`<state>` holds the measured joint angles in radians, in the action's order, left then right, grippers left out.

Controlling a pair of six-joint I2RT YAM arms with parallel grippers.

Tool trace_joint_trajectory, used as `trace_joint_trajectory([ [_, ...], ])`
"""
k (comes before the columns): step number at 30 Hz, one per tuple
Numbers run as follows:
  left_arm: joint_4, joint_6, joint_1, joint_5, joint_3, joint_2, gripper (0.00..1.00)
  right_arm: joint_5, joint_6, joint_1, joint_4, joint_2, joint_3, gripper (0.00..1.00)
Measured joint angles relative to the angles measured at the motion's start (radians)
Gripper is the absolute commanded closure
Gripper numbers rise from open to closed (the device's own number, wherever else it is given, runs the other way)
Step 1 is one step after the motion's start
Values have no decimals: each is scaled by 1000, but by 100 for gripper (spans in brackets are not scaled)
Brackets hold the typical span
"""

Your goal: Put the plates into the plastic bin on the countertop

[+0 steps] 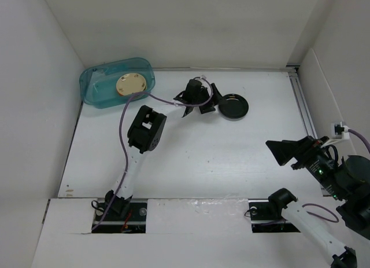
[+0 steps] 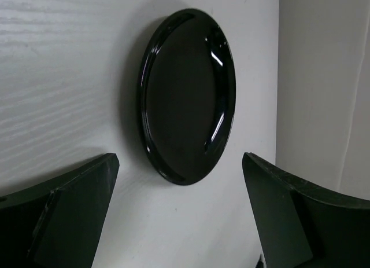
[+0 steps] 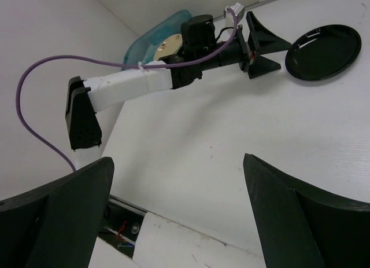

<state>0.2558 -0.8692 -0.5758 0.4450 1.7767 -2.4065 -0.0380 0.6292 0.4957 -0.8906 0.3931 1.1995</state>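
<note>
A glossy black plate (image 1: 233,107) lies flat on the white countertop (image 1: 219,152), right of the middle at the back. My left gripper (image 1: 215,101) stands open just to its left and faces it. In the left wrist view the black plate (image 2: 188,97) lies just beyond the fingertips of the left gripper (image 2: 180,166), with nothing between the fingers. The teal plastic bin (image 1: 98,85) sits in the back left corner, and a cream-tan plate (image 1: 131,84) lies inside it. My right gripper (image 1: 280,155) hovers open and empty at the right; the right wrist view shows the right gripper (image 3: 176,161) above bare countertop.
White walls close in the countertop at the back and on both sides. The left arm (image 3: 133,85) with its purple cable (image 1: 122,126) reaches across the left half towards the back. The arm bases stand on the near ledge (image 1: 191,213).
</note>
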Motion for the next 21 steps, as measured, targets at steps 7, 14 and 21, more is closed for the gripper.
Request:
trace_joint_trajectory([
  [7,-56,-53,-14,-30,126,-77,58,-7,-2,0,-29,-7,2,1],
  [14,-157,-64,-14,-14,306,-203,100,-12,-6,0,-45,-8,5,1],
  [21,-260,-17,-9,-15,390,-209,100,-13,-8,0,-43,-8,4,1],
])
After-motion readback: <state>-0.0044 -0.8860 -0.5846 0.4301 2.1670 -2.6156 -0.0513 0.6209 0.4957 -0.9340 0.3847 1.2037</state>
